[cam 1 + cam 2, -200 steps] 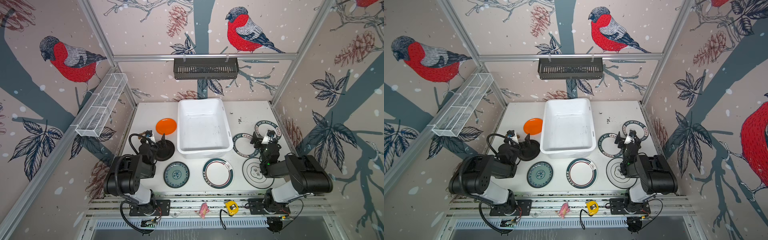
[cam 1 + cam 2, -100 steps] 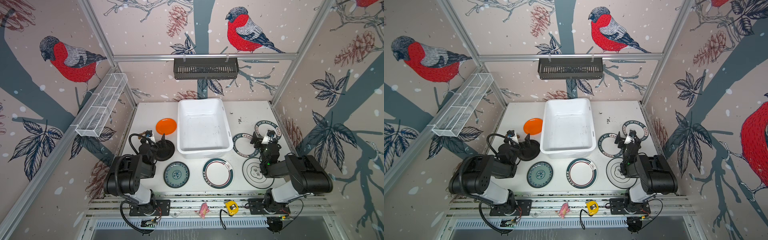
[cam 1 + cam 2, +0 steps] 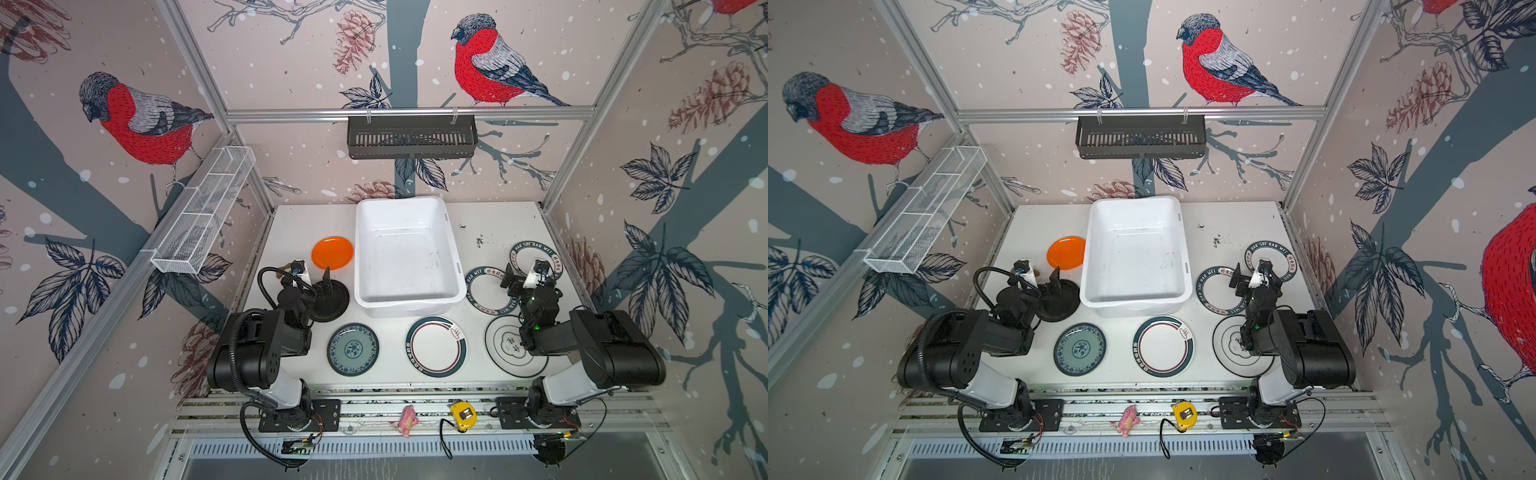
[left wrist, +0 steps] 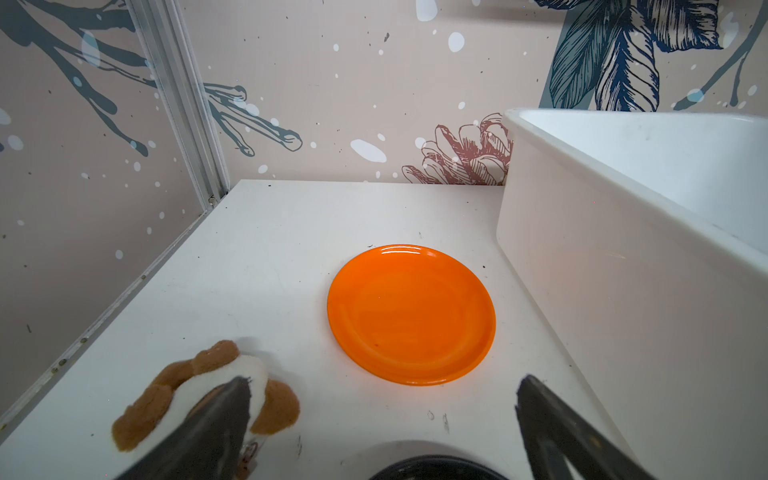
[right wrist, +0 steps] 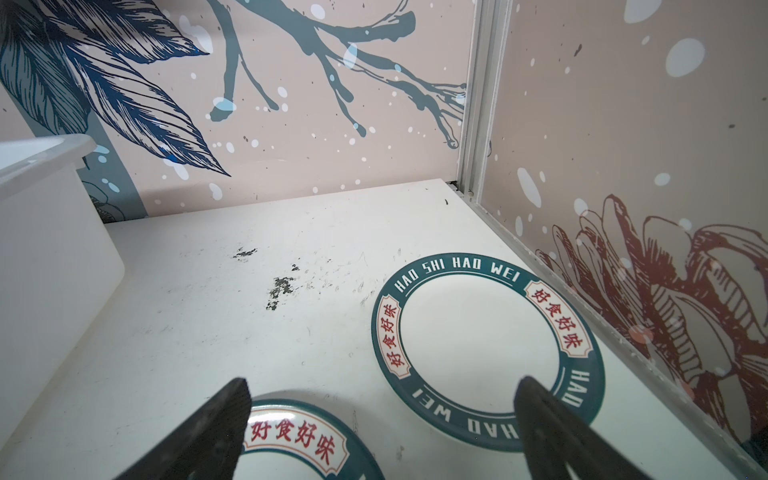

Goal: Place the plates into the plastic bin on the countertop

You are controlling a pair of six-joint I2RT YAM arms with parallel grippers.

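My left gripper is spread and empty. The orange plate lies flat just on its far side, with the plastic bin to the right. My right gripper is spread and empty. A lettered plate lies on its far right.

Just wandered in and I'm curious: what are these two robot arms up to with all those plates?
Nothing has been picked up yet. Seven plates lie flat on the countertop around the white plastic bin, which is empty. The left gripper hangs open over the black plate, facing the orange plate. The right gripper hangs open over two lettered plates. Neither holds anything.
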